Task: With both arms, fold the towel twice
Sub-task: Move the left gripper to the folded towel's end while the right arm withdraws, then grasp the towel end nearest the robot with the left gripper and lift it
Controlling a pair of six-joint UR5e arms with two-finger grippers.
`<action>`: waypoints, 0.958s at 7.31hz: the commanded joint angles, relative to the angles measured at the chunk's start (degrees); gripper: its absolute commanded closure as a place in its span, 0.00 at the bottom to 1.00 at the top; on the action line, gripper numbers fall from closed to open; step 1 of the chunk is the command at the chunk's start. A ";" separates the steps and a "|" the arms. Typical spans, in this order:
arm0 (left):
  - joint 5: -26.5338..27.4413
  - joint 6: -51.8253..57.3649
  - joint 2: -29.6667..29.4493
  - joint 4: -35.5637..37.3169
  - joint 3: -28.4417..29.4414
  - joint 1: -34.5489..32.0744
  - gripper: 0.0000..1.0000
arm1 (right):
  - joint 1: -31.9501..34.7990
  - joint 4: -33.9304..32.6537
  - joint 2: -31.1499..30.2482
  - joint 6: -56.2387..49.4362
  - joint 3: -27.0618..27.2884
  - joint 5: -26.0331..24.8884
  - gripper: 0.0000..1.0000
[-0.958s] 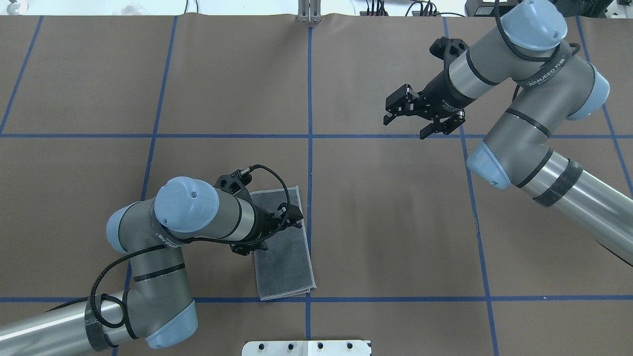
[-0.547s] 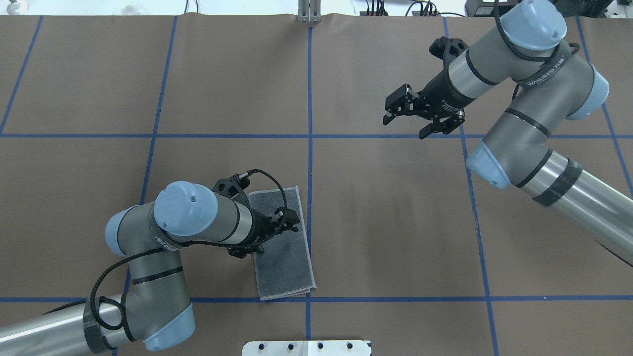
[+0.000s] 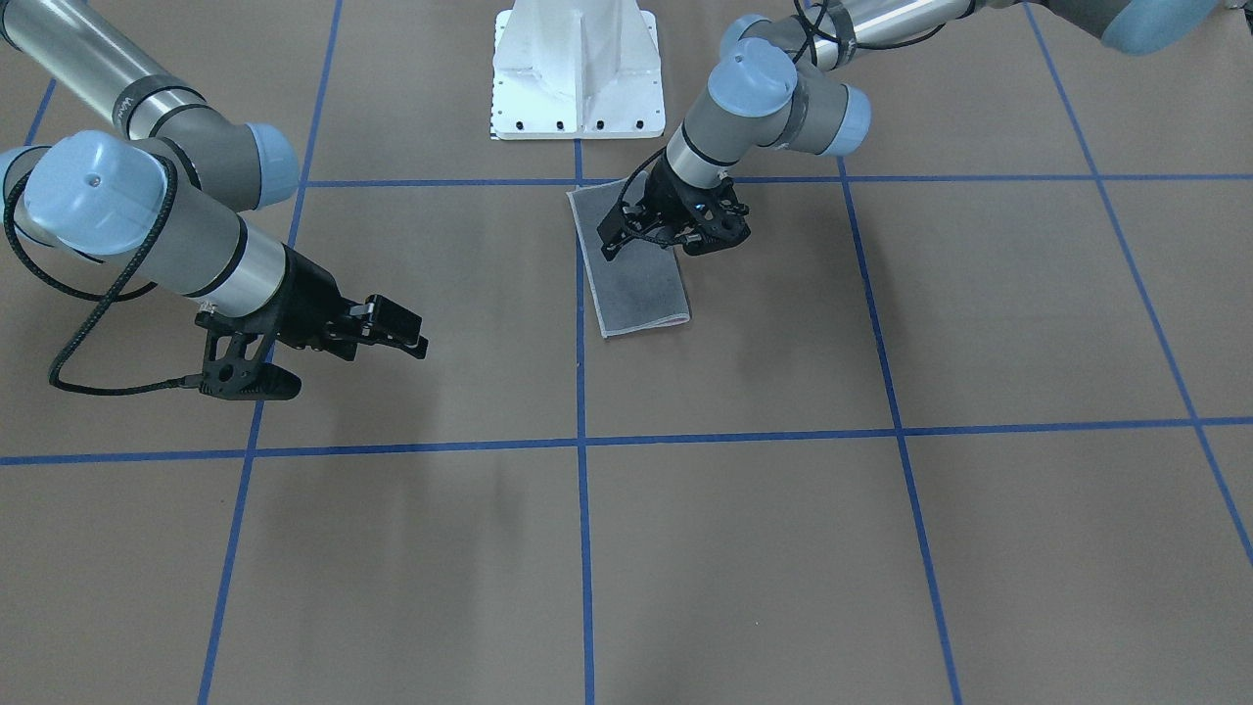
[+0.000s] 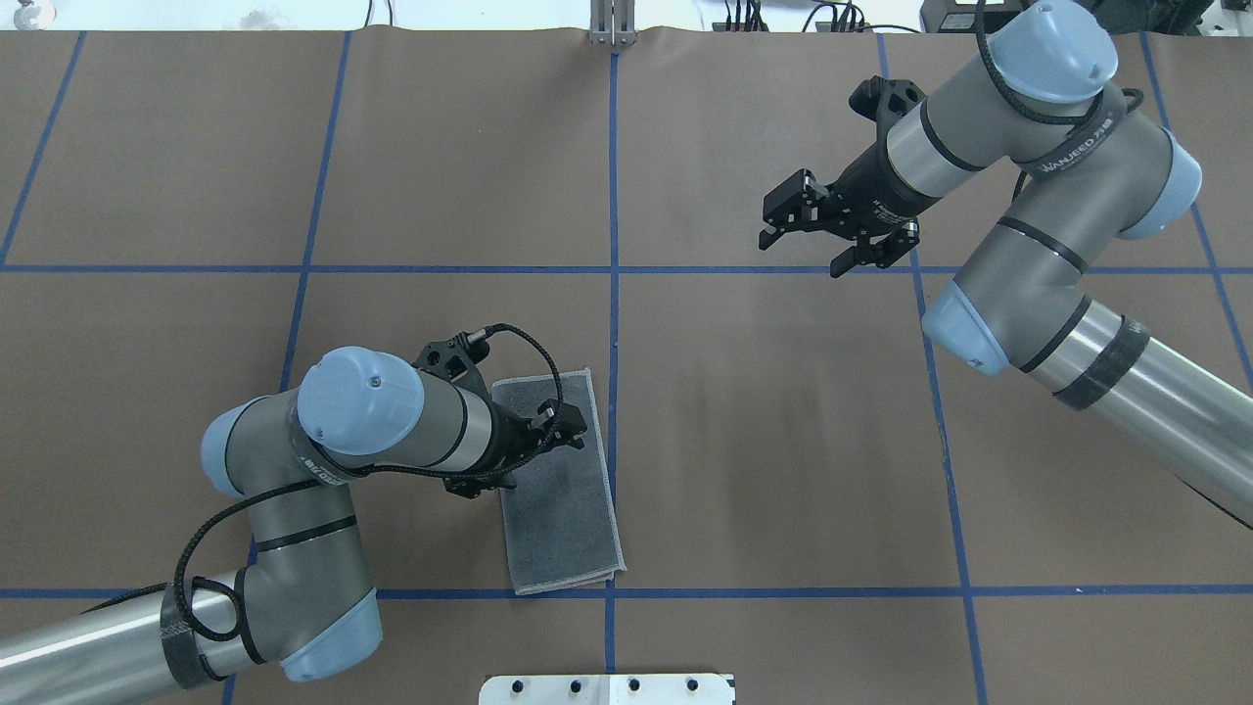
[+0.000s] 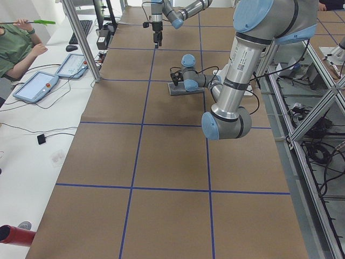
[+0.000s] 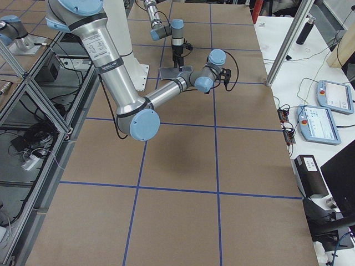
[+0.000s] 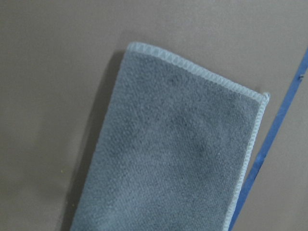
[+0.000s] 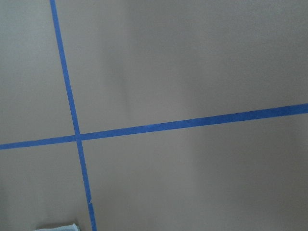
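Grey fuzzy cloth is facing up on the towel (image 4: 568, 519), which is lying flat on the brown surface (image 4: 783, 441). It is folded into a long shape, and a thin bit of pink is peeking out at a short end. The towel is sitting on the robot's left side, just beside the blue tape line (image 4: 613, 294) that is running down the middle. Its end nearest the robot is lying just beside a crossing blue line.

The left end effector (image 4: 529, 458) is hanging over the towel and pointing down at it. Its two fingers are standing wide apart and are holding nothing. One finger is showing above the side of the towel by the middle line. The other is showing out past the towel's outer long edge. The end effector looks to be up off the cloth. The left wrist camera is looking down on one corner of the towel and its light stitched border.

The right end effector (image 4: 803, 253) is hanging well apart from the towel, over the robot's right side of the surface. Its fingers are spread open too, and it is holding nothing.
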 commanded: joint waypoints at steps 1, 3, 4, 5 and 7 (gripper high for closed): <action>-0.37 0.30 4.40 0.00 -3.83 -0.06 0.00 | -0.07 0.10 0.01 0.00 -0.27 0.00 0.00; -0.29 -0.22 8.46 0.43 -9.38 0.38 0.00 | -0.07 0.19 0.01 0.00 -0.27 0.09 0.00; -0.03 -0.57 8.30 0.44 -9.49 1.16 0.00 | 0.02 0.19 -0.16 0.00 -0.27 0.17 0.00; 0.32 -1.71 7.86 0.44 -9.49 2.39 0.00 | 0.02 0.19 -0.16 0.00 -0.19 0.35 0.00; 2.59 -4.79 7.59 0.44 -9.40 6.25 0.00 | -0.06 0.27 -0.69 0.00 -0.19 0.26 0.00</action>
